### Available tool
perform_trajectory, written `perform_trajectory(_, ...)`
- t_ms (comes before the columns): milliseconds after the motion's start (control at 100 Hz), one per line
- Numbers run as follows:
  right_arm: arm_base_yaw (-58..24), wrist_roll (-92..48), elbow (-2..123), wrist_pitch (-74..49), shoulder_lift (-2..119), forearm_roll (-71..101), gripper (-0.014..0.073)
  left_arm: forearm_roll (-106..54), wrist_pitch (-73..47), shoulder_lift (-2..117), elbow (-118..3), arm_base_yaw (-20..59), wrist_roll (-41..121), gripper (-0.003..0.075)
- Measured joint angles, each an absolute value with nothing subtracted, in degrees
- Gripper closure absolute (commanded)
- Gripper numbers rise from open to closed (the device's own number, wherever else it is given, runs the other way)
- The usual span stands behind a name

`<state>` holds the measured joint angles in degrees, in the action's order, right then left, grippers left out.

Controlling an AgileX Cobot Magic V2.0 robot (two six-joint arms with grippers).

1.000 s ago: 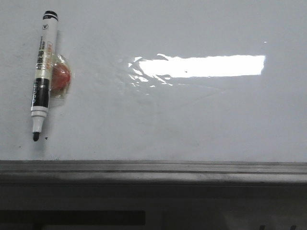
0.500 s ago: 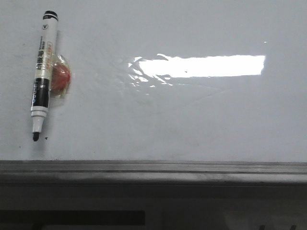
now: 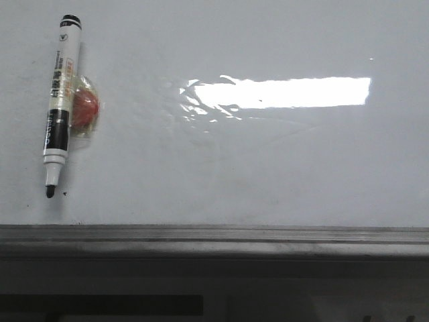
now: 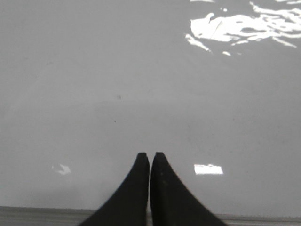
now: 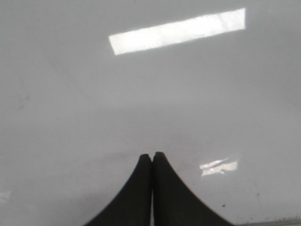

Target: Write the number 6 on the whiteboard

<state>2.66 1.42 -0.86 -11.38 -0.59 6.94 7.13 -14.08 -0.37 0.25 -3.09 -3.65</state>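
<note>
Opening step, by my read: no number 6 drawn on the whiteboard (image 3: 268, 168). One marker (image 3: 59, 100), uncapped, lies far left against one red object (image 3: 85, 111), a tiny dot by its tip. Left gripper (image 4: 150, 156) and right gripper (image 5: 151, 155): both pinched together, empty. Next: left one opens, reaches marker.

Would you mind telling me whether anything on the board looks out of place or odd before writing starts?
Mostly fine. The marker lies uncapped on the whiteboard, its tip beside a tiny black dot. A small red object in clear wrapping sits against its barrel. No digit is drawn yet, and neither shut claw, left or right, holds anything.
</note>
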Motion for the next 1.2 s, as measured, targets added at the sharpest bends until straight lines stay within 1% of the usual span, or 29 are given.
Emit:
perform_trajectory(180, 2.7, 1.9, -0.9, -13.1, -0.6, 8.2, 0.0657, 6.7, -8.9, -0.4, 0.3, -3.1, -3.6, 0.0739)
perform_trajectory(310, 2.7, 1.9, -0.9, -13.8, -0.6, 8.2, 0.0657, 0.0, -5.7, -0.4, 0.3, -3.1, -3.6, 0.0739)
perform_trajectory(410, 2.7, 1.5, 0.9, -17.0, -0.6, 8.2, 0.0657, -1.1, -9.7, -0.4, -0.7, -3.1, -3.6, 0.0739)
perform_trajectory(500, 2.7, 1.4, 4.1, -19.2, -0.3, 8.2, 0.0657, -1.4, -14.9, 0.1, -4.6, -3.1, -3.3, 0.0739)
perform_trajectory(750, 2.7, 1.2, 12.0, -27.3, 8.4, 9.2, 0.0657, -1.7, -19.5, 8.4, -17.6, -3.1, -3.2, 0.0734)
perform_trajectory(800, 2.7, 1.2, 12.7, -27.9, 9.3, 9.3, 0.0657, -1.5, -20.4, 9.4, -18.9, -3.1, -3.1, 0.0702)
perform_trajectory(840, 2.7, 1.2, 12.8, -28.4, 9.6, 9.3, 0.0657, -1.5, -20.9, 10.0, -19.4, -3.1, -2.8, 0.0640)
perform_trajectory(850, 2.7, 1.2, 12.9, -28.5, 9.7, 9.3, 0.0657, -1.5, -21.1, 10.1, -19.6, -3.1, -2.6, 0.0613)
perform_trajectory(870, 2.7, 1.2, 12.8, -28.6, 9.7, 9.3, 0.0657, -1.5, -21.2, 10.2, -19.7, -3.1, -2.3, 0.0584)
perform_trajectory(900, 2.7, 1.2, 12.9, -28.7, 9.8, 9.3, 0.0657, -1.5, -21.2, 10.4, -19.8, -3.1, -2.0, 0.0503)
perform_trajectory(920, 2.7, 1.1, 12.9, -28.8, 9.8, 9.3, 0.0657, -1.5, -21.3, 10.5, -19.8, -3.1, -1.8, 0.0469)
perform_trajectory(930, 2.7, 1.2, 12.9, -28.8, 9.8, 9.3, 0.0657, -1.5, -21.3, 10.5, -19.8, -3.1, -1.8, 0.0435)
perform_trajectory(970, 2.7, 1.2, 12.9, -28.8, 10.0, 9.4, 0.0657, -1.5, -21.3, 10.5, -19.8, -3.1, -1.7, 0.0342)
perform_trajectory(1020, 2.7, 1.2, 12.9, -29.1, 10.0, 9.4, 0.0657, -1.5, -20.9, 10.6, -19.8, -3.1, -1.6, 0.0265)
perform_trajectory(1070, 2.7, 1.2, 12.9, -29.2, 10.0, 9.4, 0.0657, -2.5, -19.7, 10.8, -19.8, -3.1, -1.6, 0.0231)
perform_trajectory(1200, 2.7, 1.2, 12.9, -29.3, 10.0, 9.4, 0.0657, -6.3, -15.4, 10.9, -19.5, -3.1, -0.9, 0.0237)
